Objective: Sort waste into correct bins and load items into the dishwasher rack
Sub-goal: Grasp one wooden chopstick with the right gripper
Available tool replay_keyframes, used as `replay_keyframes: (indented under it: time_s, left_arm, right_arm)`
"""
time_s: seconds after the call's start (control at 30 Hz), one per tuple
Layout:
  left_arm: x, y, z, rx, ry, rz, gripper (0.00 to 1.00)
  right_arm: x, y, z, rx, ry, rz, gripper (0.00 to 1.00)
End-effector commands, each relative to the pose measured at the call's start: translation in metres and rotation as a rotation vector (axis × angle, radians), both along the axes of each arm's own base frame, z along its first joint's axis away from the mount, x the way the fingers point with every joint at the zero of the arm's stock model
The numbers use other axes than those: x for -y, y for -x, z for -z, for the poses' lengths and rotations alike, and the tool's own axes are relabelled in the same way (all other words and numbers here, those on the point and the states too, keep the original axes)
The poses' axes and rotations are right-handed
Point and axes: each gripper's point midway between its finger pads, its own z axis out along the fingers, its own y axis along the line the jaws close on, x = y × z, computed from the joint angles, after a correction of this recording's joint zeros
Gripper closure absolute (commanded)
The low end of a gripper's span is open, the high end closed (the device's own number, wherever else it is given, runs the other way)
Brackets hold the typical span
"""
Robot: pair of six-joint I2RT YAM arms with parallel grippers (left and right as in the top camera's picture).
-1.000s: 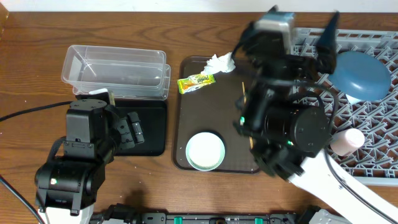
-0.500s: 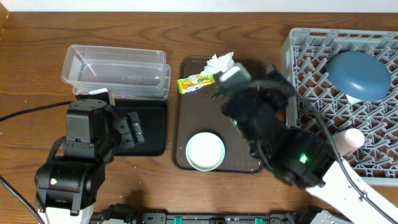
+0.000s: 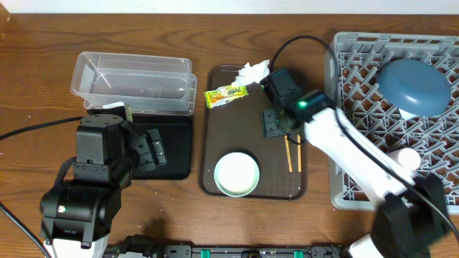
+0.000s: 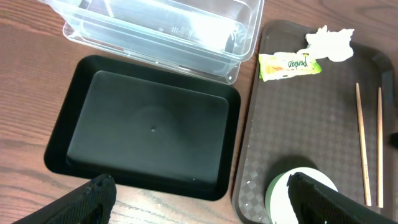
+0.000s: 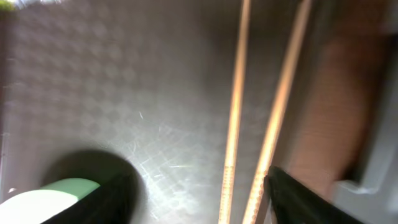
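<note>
– Looking down on the worktop (image 3: pixel 36 64), what lies there, and what is it made of?

– Dark, grained wood. At the left is a clear plastic tub (image 3: pixel 133 82), rectangular with rounded corners. Just in front of it is a shallow, glossy black tray (image 4: pixel 149 124). In the middle lies a brown serving tray (image 3: pixel 237 125) with a fine chequered texture. At the right stands a grey plastic rack (image 3: pixel 358 100), an open lattice with upright pegs.

– Where is the waste?

– At the far end of the brown serving tray: a crumpled white tissue (image 3: pixel 254 70) and, just beside it, a flat yellow-green wrapper (image 3: pixel 226 94) with print on it.

– And the dishes?

– A round pale-green bowl (image 3: pixel 237 173) sits at the near end of the brown serving tray. Two thin wooden chopsticks (image 3: pixel 289 152) lie side by side, slightly apart, along its right side. A wide dark-blue bowl (image 3: pixel 414 86) rests in the far part of the rack, its smooth rounded outside showing. A small pink cup (image 3: pixel 407 158) lies nearer in the rack, partly hidden by the right arm.

– How do the fingers stand?

– The right fingers (image 5: pixel 301 199) are spread apart over the chopsticks, one on each side, grasping nothing; that view is blurred. The left fingers (image 4: pixel 93 199) are released too, spread wide over the near edges of the black tray and the brown serving tray.
</note>
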Motion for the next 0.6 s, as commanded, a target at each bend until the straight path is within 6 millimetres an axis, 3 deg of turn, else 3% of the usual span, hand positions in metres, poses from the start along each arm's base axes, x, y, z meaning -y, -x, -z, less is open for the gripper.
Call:
replay_keyframes:
  time_s: [0.0, 0.03, 0.1, 0.23, 0.4, 0.57]
  left_arm:
    - [-0.001, -0.001, -0.004, 0.013, -0.007, -0.006, 0.1]
    - [-0.001, -0.001, -0.004, 0.013, -0.007, -0.006, 0.1]
    - [-0.001, -0.001, -0.004, 0.013, -0.007, -0.006, 0.1]
    - [-0.001, -0.001, -0.004, 0.013, -0.007, -0.006, 0.1]
    - [-0.001, -0.001, -0.004, 0.013, -0.007, -0.006, 0.09]
    - [-0.001, -0.001, -0.004, 0.013, -0.007, -0.006, 0.09]
  right_arm:
    - [-0.005, 0.009, 0.043, -0.145, -0.022, 0.065, 0.4]
    - [-0.003, 0.01, 0.064, -0.189, 0.005, 0.078, 0.41]
    - [0.001, 0.01, 0.081, -0.221, 0.023, 0.088, 0.42]
    - [0.002, 0.008, 0.099, -0.241, 0.044, 0.056, 0.42]
    - [-0.01, -0.001, 0.091, -0.185, 0.016, -0.059, 0.48]
    - [-0.004, -0.019, 0.055, -0.068, 0.004, -0.033, 0.47]
